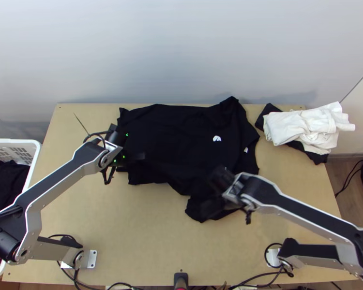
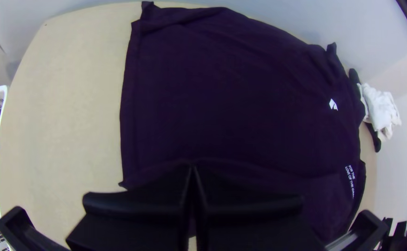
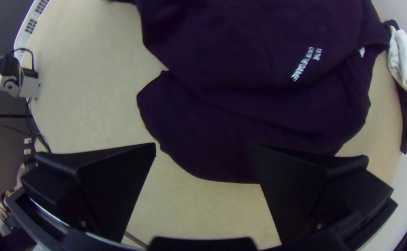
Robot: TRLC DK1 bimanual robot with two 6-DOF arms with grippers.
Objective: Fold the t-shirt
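Table [image 1: 133, 232]: left arm [image 1: 60, 183], jaws clenched; right arm [image 1: 302, 212], jaws parted; both slanting over t-shirt [image 1: 181, 135].

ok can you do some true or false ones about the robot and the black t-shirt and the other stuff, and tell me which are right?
1. The black t-shirt has a small white mark on it. True.
2. The right gripper is squeezed shut. False: the right gripper has its fingers wide apart.
3. White cloth lies on top of dark cloth at the table's right side. True.
4. The t-shirt is folded into a small, neat square. False: it lies mostly spread out on the table, with uneven edges.
5. The basket is empty. False: dark clothes are in the white basket.
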